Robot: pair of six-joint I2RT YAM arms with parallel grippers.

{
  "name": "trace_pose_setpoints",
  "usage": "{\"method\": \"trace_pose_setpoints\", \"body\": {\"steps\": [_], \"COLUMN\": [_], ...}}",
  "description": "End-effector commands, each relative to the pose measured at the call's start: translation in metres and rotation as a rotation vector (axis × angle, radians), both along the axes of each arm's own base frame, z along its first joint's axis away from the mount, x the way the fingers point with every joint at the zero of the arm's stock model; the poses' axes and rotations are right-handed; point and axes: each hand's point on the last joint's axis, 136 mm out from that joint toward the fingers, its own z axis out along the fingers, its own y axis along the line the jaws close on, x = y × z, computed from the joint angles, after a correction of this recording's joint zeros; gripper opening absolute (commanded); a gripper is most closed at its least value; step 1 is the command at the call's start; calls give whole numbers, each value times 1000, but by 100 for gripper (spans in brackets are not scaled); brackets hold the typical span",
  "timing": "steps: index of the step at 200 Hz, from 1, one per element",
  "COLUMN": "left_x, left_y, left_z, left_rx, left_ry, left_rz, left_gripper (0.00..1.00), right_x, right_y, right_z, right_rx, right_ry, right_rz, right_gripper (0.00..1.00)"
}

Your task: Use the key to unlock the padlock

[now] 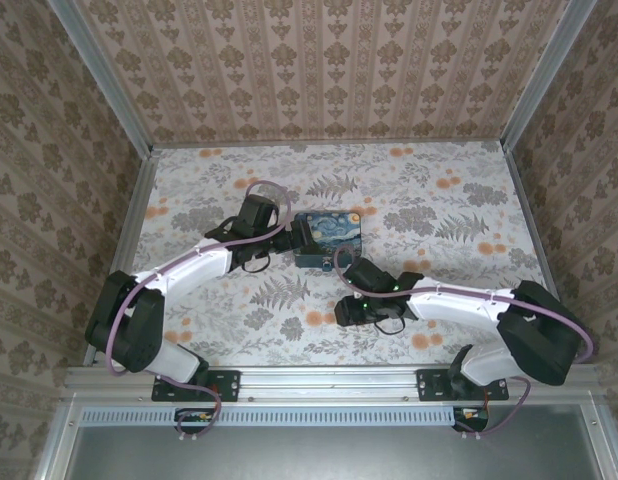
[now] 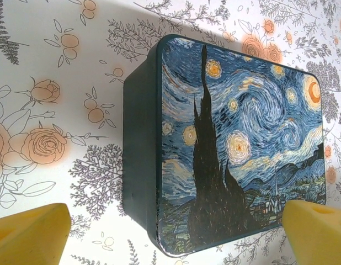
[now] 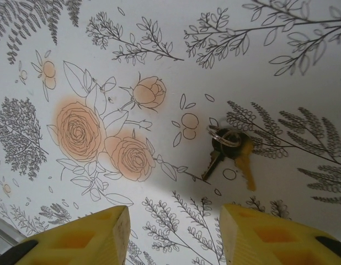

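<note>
Two brass keys on a ring (image 3: 228, 150) lie flat on the floral table cover, just ahead of my right gripper (image 3: 175, 221), slightly right of its centre. That gripper (image 1: 345, 312) is open, its yellow fingertips apart with nothing between them. My left gripper (image 2: 176, 234) is also open, with a fingertip on each side of the near end of the swirly blue-and-yellow painted dark box (image 2: 236, 138). From above, the left gripper (image 1: 292, 240) sits against the left side of the box (image 1: 331, 238). The padlock hangs on the near front of the box.
The floral table cover (image 1: 439, 215) is walled on three sides by patterned panels with metal corner posts (image 1: 534, 90). The right arm (image 1: 469, 300) stretches across the near right. Open surface lies at the back and far right.
</note>
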Motion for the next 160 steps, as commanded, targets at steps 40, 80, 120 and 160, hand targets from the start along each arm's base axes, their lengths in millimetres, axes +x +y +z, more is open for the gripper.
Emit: {"method": "trace_pose_setpoints", "body": {"steps": [40, 80, 120, 160], "left_x": [3, 3, 4, 4], "left_y": [0, 1, 0, 0], "left_z": [12, 12, 14, 14], "left_rx": [-5, -6, -13, -14], "left_ry": [-28, -29, -33, -34], "left_rz": [-14, -12, -16, -14], "left_gripper": [100, 100, 100, 100], "right_x": [-3, 3, 14, 28], "right_y": [5, 15, 35, 57], "right_z": [-18, -21, -11, 1], "right_rx": [-8, 6, 33, 60], "right_ry": [45, 48, 40, 27], "right_rz": [-8, -7, 15, 49], "right_gripper": [47, 46, 45, 45]}}
